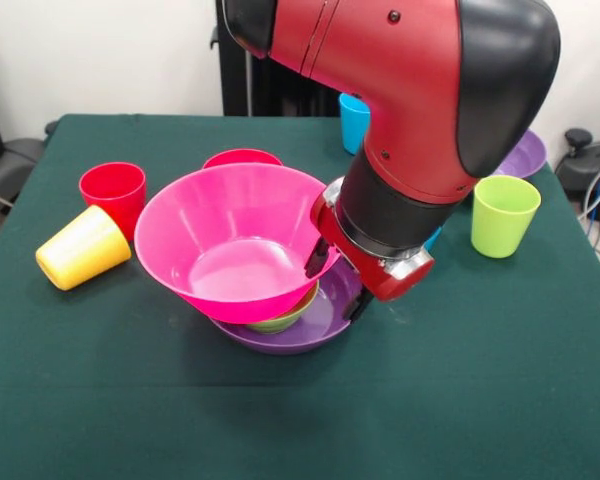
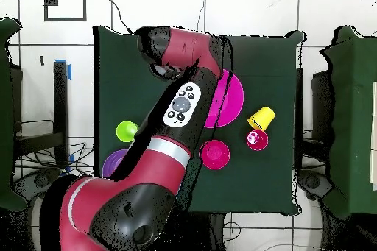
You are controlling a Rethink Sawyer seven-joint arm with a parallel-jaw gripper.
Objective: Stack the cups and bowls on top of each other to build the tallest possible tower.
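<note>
My gripper (image 1: 338, 282) is open around the right rim of the large pink bowl (image 1: 230, 240), with one dark finger (image 1: 317, 258) inside the wall and the other outside. The pink bowl is tilted and sits over a small green bowl (image 1: 285, 320), which lies in a shallow purple bowl (image 1: 300, 338). A red cup (image 1: 113, 190) stands at the left, beside a yellow cup (image 1: 80, 248) lying on its side. A small red bowl (image 1: 242, 157) is behind the pink bowl. In the overhead view the arm hides the gripper, and the pink bowl (image 2: 230, 101) shows beside it.
A lime green cup (image 1: 504, 214) stands at the right, a blue cup (image 1: 354, 120) at the back and a second purple bowl (image 1: 526, 155) at the back right. A sliver of a blue bowl (image 1: 433, 238) shows behind the arm. The green table (image 1: 100, 400) spreads around them.
</note>
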